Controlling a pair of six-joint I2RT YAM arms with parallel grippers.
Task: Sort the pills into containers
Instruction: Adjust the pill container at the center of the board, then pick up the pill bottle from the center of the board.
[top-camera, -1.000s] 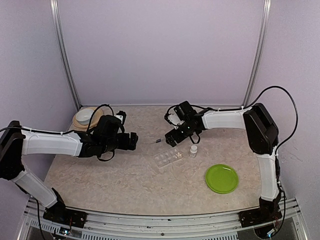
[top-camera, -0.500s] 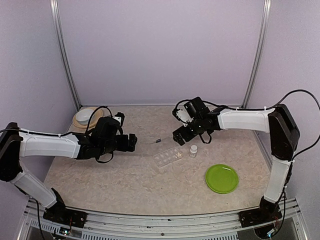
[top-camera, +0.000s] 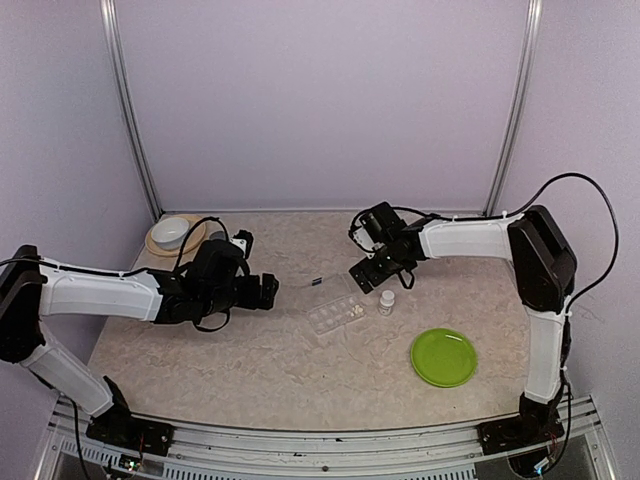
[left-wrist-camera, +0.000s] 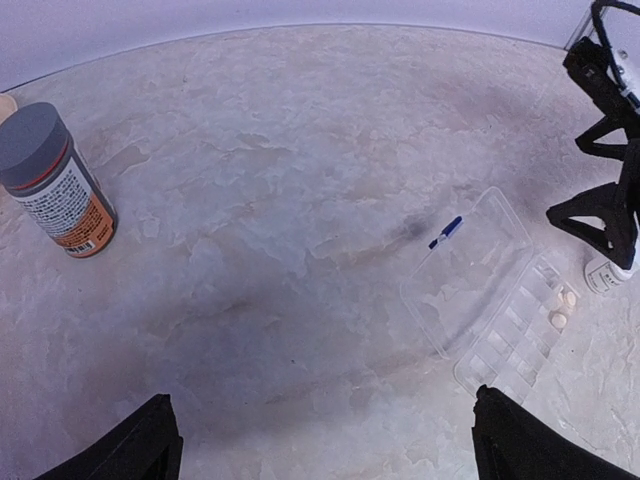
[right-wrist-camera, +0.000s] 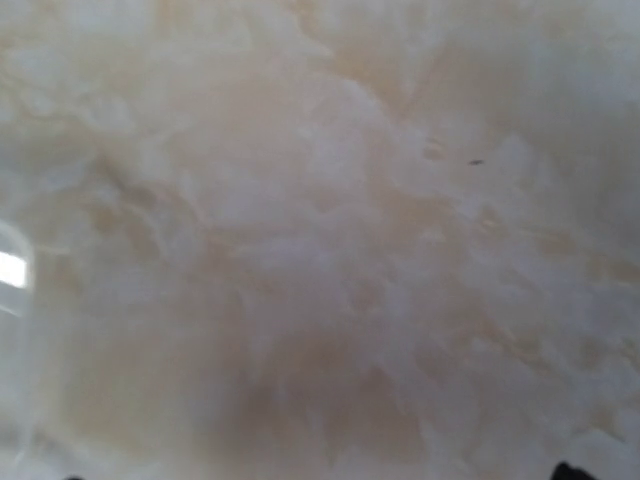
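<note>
Your right arm has tucked its elbow back in since half a second ago, while the right claw (top-camera: 363, 273) sits almost where it was, low over the desk (top-camera: 250, 350) just behind the white bottle (top-camera: 386, 301). Your left arm has barely moved, and the bowl (top-camera: 172, 232) shows behind it much as before. Your left claw (left-wrist-camera: 335, 445) is spread wide, fingers (left-wrist-camera: 150, 445) out at the bottom corners of its wrist view. It holds nothing and touches nothing, and it faces the box (left-wrist-camera: 520, 335) but hangs well short of it. From that same camera, the right claw's two fingers stand apart with nothing between them. I can't tell whether the lower one touches the white bottle, and its own camera gives you only blurred desk. The box lies open, its lid (left-wrist-camera: 465, 275) flat, with the blue mark (left-wrist-camera: 445, 232) at the far edge. The pills (left-wrist-camera: 558, 305) sit in the compartments at the end nearest the white bottle
</note>
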